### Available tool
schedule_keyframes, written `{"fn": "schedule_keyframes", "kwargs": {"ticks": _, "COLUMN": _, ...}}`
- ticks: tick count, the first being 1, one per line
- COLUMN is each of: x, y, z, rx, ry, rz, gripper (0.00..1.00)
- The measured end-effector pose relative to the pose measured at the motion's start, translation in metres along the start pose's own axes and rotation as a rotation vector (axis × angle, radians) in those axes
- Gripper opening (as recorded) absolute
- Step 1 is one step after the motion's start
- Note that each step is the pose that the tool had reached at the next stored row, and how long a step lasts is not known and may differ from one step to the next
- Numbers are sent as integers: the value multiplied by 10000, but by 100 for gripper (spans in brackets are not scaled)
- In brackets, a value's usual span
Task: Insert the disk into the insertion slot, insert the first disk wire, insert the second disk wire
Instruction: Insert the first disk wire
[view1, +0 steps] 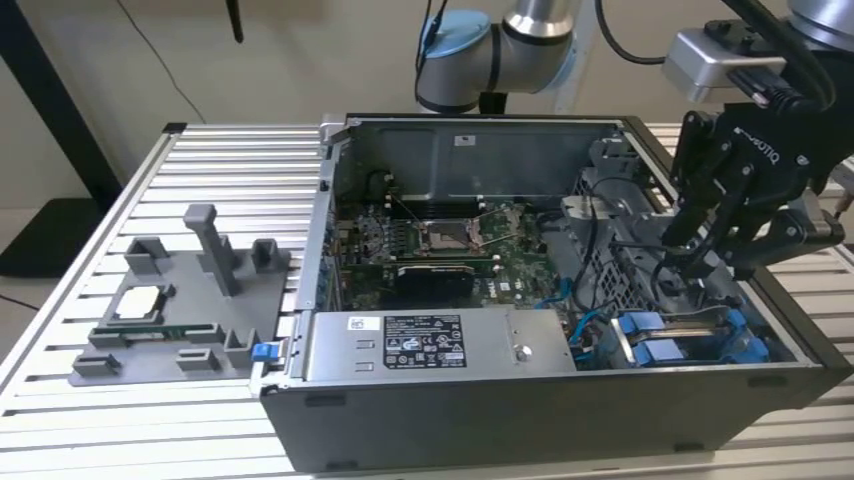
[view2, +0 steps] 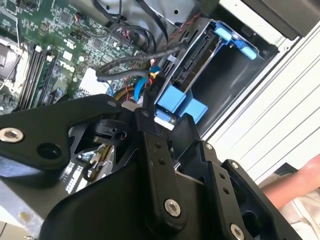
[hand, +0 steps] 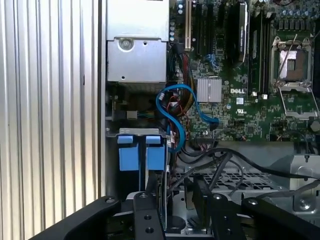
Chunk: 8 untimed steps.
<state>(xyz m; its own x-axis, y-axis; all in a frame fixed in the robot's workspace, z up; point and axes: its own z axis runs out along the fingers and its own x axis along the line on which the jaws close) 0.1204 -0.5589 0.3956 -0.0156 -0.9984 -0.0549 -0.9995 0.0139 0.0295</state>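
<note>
Pincer (view1: 691, 262) hangs above the computer case (view1: 534, 420), fingers (hand: 145, 220) apart and empty, over the insertion slot (view1: 694, 335) at the case's 4 o'clock corner in the exterior view. The slot's blue tabs (view2: 175, 100) sit just beyond the fingertips.

The arm (view1: 514, 45) pairs silver tubing with pale-blue joint caps (view1: 438, 40), black cables (view1: 607, 35) trailing. Its black gripper (view1: 699, 262) carries white lettering (view1: 758, 148); silver screws (view2: 172, 207) stud its linkages.

Bright even light, soft shadows
</note>
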Motion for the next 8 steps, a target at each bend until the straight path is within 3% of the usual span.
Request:
{"fn": "schedule_keyframes", "kwargs": {"ticks": 4, "x": -1, "y": -55, "z": 18, "rx": 0, "ry": -185, "rz": -15, "gripper": 100}}
{"fn": "schedule_keyframes", "kwargs": {"ticks": 8, "x": -23, "y": -57, "z": 66, "rx": 17, "ry": -261, "rz": -20, "gripper": 100}}
